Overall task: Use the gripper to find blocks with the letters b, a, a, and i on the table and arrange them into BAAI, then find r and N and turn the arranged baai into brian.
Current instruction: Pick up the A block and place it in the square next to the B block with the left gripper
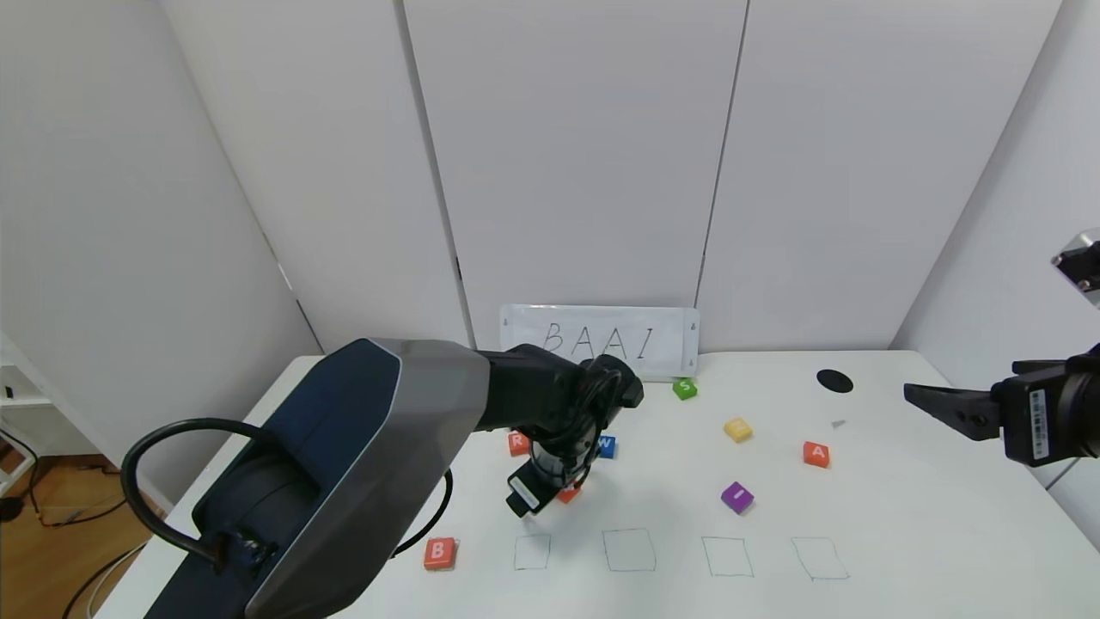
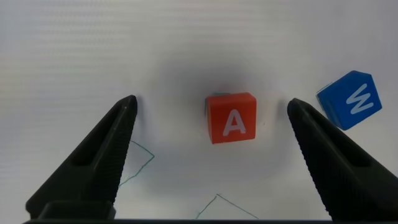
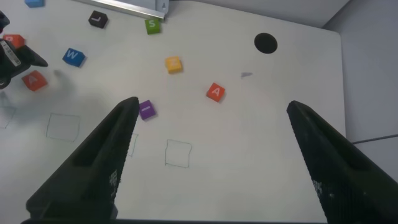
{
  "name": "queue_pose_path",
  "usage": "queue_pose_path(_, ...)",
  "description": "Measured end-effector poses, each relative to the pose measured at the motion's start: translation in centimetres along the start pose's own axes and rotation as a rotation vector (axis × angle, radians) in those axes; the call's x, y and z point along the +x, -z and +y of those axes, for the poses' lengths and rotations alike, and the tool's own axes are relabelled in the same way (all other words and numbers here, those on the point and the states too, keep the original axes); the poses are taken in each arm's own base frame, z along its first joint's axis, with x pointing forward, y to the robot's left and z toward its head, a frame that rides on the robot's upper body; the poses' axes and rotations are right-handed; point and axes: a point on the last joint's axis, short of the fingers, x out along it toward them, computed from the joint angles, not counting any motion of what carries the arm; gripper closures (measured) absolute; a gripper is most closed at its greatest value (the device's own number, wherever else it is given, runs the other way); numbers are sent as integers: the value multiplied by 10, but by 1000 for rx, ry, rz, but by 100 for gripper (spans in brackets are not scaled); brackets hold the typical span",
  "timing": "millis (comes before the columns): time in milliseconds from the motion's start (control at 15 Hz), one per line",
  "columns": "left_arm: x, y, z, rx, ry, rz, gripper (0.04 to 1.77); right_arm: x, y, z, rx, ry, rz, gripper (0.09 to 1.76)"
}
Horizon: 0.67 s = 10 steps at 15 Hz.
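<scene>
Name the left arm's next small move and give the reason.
Probably lower straight down, then close: the left end effector hangs open above the orange-red A block, which sits centred between its fingers, untouched on the table. The blue W block lies close by.

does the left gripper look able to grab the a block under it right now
Probably yes: the left gripper is open, its fingers straddle the orange-red A block with clear table either side, and the blue W block sits outside.

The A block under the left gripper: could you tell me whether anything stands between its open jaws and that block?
Nothing visible does. The left gripper hangs open over the orange-red A block, one jaw on either side, bare table between. The blue W block lies outside one jaw.
</scene>
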Motion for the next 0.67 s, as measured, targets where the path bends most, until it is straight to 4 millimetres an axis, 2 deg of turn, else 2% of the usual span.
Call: queue_pose_path(667, 6, 4, -1, 5, -1, -35, 9, -1, 2, 3, -9, -13, 3, 14)
